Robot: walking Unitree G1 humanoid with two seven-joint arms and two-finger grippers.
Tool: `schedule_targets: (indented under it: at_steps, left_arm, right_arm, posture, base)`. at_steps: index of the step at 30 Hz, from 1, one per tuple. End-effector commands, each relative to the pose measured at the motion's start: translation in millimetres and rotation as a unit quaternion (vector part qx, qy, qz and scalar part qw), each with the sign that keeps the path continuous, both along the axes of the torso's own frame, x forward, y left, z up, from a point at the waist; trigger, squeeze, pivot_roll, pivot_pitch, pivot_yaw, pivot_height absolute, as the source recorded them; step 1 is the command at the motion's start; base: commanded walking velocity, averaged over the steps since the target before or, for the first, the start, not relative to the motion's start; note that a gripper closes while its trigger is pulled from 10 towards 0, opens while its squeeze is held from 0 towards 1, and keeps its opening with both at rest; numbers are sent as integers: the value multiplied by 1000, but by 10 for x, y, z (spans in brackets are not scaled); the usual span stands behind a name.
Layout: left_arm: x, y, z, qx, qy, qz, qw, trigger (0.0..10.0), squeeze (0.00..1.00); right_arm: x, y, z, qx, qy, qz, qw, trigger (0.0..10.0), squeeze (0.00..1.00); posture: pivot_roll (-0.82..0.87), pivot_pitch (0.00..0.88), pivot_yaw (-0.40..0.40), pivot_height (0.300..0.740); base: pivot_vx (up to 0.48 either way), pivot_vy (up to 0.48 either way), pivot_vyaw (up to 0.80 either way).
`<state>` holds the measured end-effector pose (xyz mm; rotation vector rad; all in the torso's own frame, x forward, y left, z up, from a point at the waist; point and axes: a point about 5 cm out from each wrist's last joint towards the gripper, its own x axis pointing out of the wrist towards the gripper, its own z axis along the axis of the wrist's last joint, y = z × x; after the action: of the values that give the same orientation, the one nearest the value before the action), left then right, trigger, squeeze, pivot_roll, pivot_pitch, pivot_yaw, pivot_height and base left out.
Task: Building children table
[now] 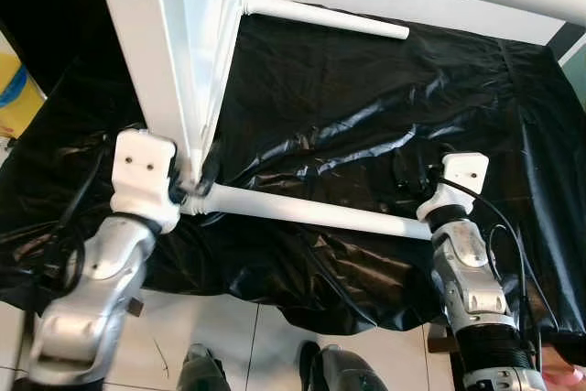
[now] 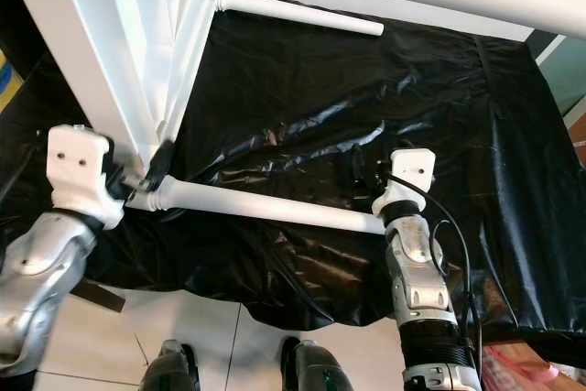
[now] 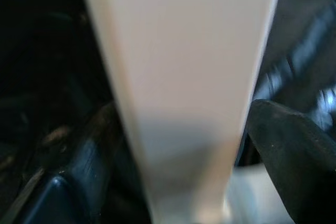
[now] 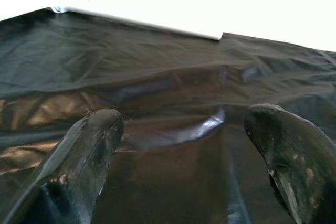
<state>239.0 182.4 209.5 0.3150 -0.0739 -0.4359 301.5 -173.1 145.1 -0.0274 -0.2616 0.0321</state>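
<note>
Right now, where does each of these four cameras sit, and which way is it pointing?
Left eye view: on the head, looking down at the white table frame, the near table leg on the black plastic sheet, both silver arms.
Right eye view: beside it; same scene, shifted slightly.
Left wrist view: looks along the left tool; its black fingers straddle a white frame bar.
Right wrist view: looks along the right tool, open over the sheet.
Shared: sheet and frame.
</note>
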Motion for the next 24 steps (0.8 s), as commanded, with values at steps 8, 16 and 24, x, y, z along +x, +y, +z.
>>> schedule_targets:
  at_steps: [8,16,24]
  left_arm:
    - [-425,-209,105,-31,70,-217,973,10000,0]
    - [-478,-410,-64,-44,113,-260,958,10000,0]
    - [-514,-515,-159,-63,153,-302,939,10000,0]
  right_arm:
    - [-34,47,-84,-4,13,23,1000,10000,0]
    - [-21,107,-85,-8,15,42,999,10000,0]
    - [-62,192,-112,-8,21,75,997,10000,0]
  posture:
    - [121,174,-125,740]
    - [117,169,-121,740]
    - [105,168,-114,740]
  base:
    - [0,0,0]
    - [0,0,0]
    - [0,0,0]
